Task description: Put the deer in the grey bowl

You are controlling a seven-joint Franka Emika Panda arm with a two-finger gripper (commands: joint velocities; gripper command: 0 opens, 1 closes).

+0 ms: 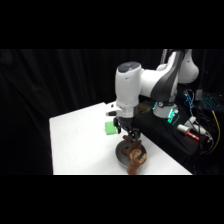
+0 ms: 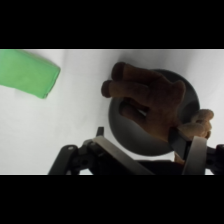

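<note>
Deer [image 2: 150, 102] lies across the bowl [image 2: 125, 135], long axis slanting from the upper left of the wrist view down to the lower right. Its dark limbs overhang the rim at upper left; its paler head end sits at lower right, close against one finger. In the side view the deer [image 1: 134, 159] shows over the bowl [image 1: 121, 152] near the bench's front edge, part of it hanging past the rim towards the camera.

Pincer [image 1: 129, 136] stands directly above the bowl, so the deer is straight below you, not off to a side. Pincer [image 2: 150, 150] fingers show one at the toy's neck and one well off to the left; they look set apart, but whether they pinch the deer or have let go, you cannot tell from these views.

Judgement: the deer seems lodged on the bowl, not fully settled inside.

Green block [image 2: 27, 72] lies on the bench [image 2: 75, 115], well clear of the bowl.
</note>
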